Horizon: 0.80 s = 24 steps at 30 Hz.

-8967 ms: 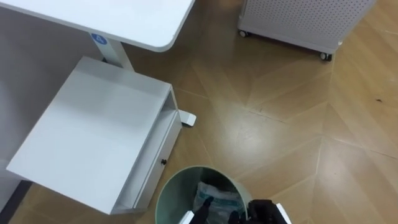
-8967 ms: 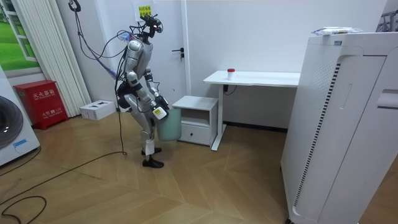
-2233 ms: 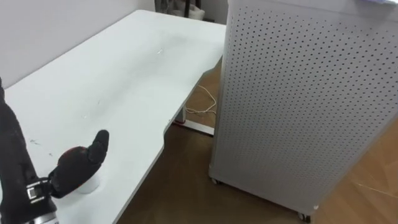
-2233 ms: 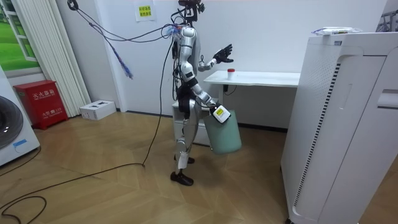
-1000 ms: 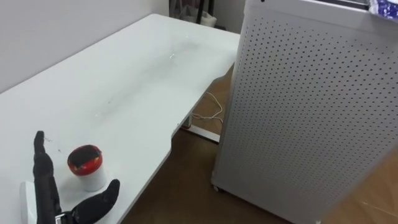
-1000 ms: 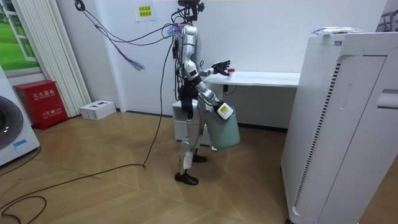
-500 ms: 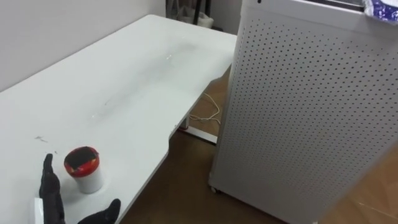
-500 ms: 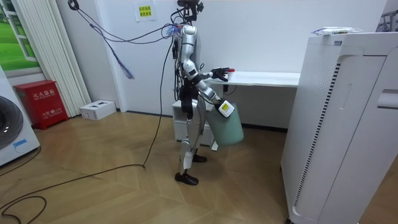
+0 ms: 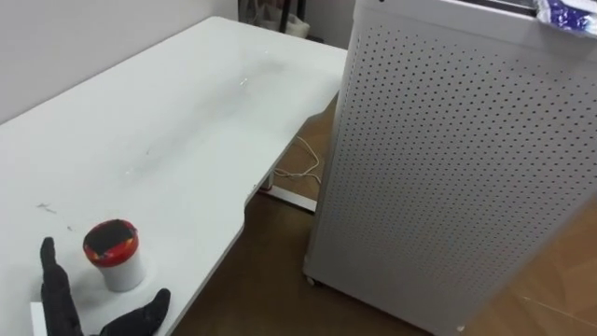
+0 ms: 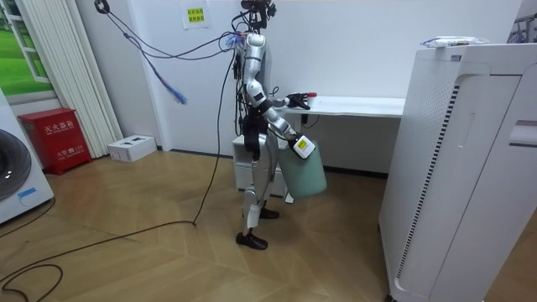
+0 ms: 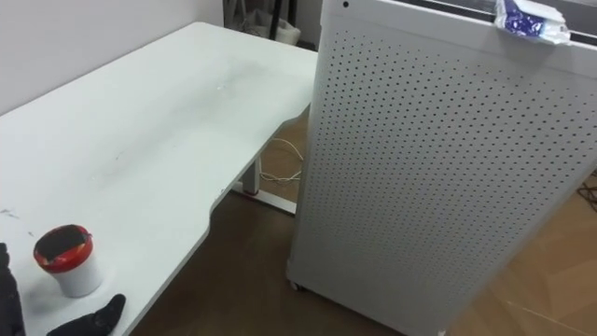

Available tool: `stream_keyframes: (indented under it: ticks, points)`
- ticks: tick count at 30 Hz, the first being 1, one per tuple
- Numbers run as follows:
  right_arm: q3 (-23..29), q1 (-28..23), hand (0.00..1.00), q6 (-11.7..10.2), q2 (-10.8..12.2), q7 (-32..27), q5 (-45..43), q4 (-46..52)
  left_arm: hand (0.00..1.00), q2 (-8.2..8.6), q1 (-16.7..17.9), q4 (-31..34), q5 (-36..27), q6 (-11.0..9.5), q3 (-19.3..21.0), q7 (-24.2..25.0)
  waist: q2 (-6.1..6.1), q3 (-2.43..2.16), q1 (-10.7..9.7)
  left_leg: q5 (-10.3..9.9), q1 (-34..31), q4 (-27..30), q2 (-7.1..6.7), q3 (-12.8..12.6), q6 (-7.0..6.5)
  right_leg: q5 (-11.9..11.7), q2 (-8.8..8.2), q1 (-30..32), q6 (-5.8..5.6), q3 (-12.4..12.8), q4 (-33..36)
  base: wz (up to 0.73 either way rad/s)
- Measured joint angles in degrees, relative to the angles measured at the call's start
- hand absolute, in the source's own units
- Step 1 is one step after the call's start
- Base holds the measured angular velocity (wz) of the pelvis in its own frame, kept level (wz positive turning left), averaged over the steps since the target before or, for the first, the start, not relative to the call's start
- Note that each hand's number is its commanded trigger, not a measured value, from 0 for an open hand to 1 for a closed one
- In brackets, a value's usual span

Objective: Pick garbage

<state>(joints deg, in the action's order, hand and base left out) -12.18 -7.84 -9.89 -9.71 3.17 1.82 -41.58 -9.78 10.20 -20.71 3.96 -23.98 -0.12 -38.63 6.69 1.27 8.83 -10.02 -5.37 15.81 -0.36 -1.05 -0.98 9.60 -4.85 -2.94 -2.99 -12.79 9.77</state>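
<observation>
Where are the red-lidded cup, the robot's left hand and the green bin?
red-lidded cup (image 9: 111,243): left eye view, on its red lid.
left hand (image 9: 53,291): left eye view, on a straight finger.
green bin (image 10: 305,178): room view, on its side wall.

- desk (image 9: 187,121): smooth white top, matt, with a few faint grey scuffs
- cup (image 9: 114,254): white body that looks like plastic, and a shinier red lid with a dark patch on top
- cabinet (image 9: 448,168): matt white panel punched all over with small holes; metal or plastic, honestly can't tell
- floor (image 9: 270,280): wood boards in a herringbone pattern, slight sheen
- left hand (image 9: 58,297): matt black covering, no gloss
- bin (image 10: 304,176): pale green, smooth, plastic-looking
- packet (image 11: 527,21) on top of the cabinet: crinkly, glossy blue-and-white wrapper
</observation>
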Motion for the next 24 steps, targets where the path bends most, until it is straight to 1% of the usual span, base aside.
stream_keyframes:
  ticks: [3, 6, 11, 13, 15, 16, 20, 21, 24]
  points:
    - [0.0, 0.0, 1.00, 0.0, 0.0, 0.0, -0.5, 0.0, 0.00, 0.00, -1.2, -1.6, 0.0, -0.3, 0.0, -0.6, -0.07, -0.01, 0.0, 0.0, 0.1, 0.0, 0.04, -0.1, 0.00, 0.0, 0.03, 0.0, 0.00, 0.2, 0.0, -0.01]
    - [0.0, 0.0, 1.00, 0.0, 0.0, 0.7, -1.4, 0.0, 0.00, 0.00, -2.3, -3.5, 0.0, -1.1, 0.2, -0.8, -0.16, -0.06, 0.0, 0.0, 0.2, 0.0, 0.15, -0.4, 0.00, -0.1, 0.09, 0.0, 0.12, 0.6, 0.0, -0.06]
    - [-0.2, 0.0, 1.00, 0.0, 0.2, 1.3, -2.1, 0.0, 0.00, -0.02, -3.3, -4.3, 0.0, -1.1, 0.8, -0.8, -0.22, -0.05, -0.1, -0.3, -0.2, 1.0, 0.61, -0.5, 0.21, -0.3, 0.59, 0.0, 0.44, 1.3, 0.0, -0.01]
    - [-0.3, 0.0, 1.00, 0.0, 0.2, 1.2, -2.0, 0.0, 0.00, -0.02, -3.8, -4.5, 0.0, -1.1, 1.2, -1.1, -0.28, -0.04, -0.6, -0.8, -1.2, 2.0, 0.99, -0.1, 0.39, -0.3, 0.98, 0.2, 0.53, 0.9, 0.0, 0.04]
    - [-0.3, 0.0, 1.00, 0.0, 0.2, 1.2, -2.0, 0.0, 0.00, -0.02, -4.6, -4.8, 0.0, -1.1, 1.2, -1.3, -0.27, -0.23, -0.6, -0.9, -2.2, 2.6, 1.24, -0.1, 0.47, -0.5, 1.16, 1.0, 0.78, 0.6, 0.1, 0.00]
    - [-0.3, 0.1, 1.00, 0.0, 0.2, 1.1, -2.0, 0.0, 0.00, -0.02, -5.2, -5.1, 0.0, -1.1, 1.3, -1.3, -0.27, -0.23, -0.6, -0.9, -2.6, 2.9, 1.38, -0.1, 0.50, -0.6, 1.28, 1.3, 0.91, 0.6, 0.1, 0.00]
    - [-0.7, 0.0, 1.00, 0.0, 0.3, 0.5, -1.9, 0.0, 0.00, -0.07, -6.6, -5.8, -0.1, -0.7, 1.4, -1.4, -0.46, -0.23, -0.7, -1.0, -3.1, 3.6, 1.67, -0.1, 0.58, -0.7, 1.54, 1.7, 1.11, 0.6, 0.2, -0.01]
    - [-1.0, 0.0, 1.00, 0.1, 0.3, 0.4, -1.9, 0.0, 0.00, -0.06, -7.0, -6.0, -0.1, -0.3, 1.4, -1.4, -0.59, -0.23, -0.7, -1.0, -3.2, 3.6, 1.73, -0.2, 0.61, -0.8, 1.60, 1.7, 1.14, 0.7, 0.2, 0.00]
    - [-1.8, 0.0, 1.00, 1.0, 0.3, -0.2, -1.9, 0.0, 0.00, -0.05, -8.0, -6.8, -0.1, 0.4, 1.4, -1.4, -0.91, -0.39, -1.0, -1.1, -3.1, 3.5, 1.80, -0.2, 0.66, -0.8, 1.65, 1.7, 1.15, 0.7, 0.2, 0.00]
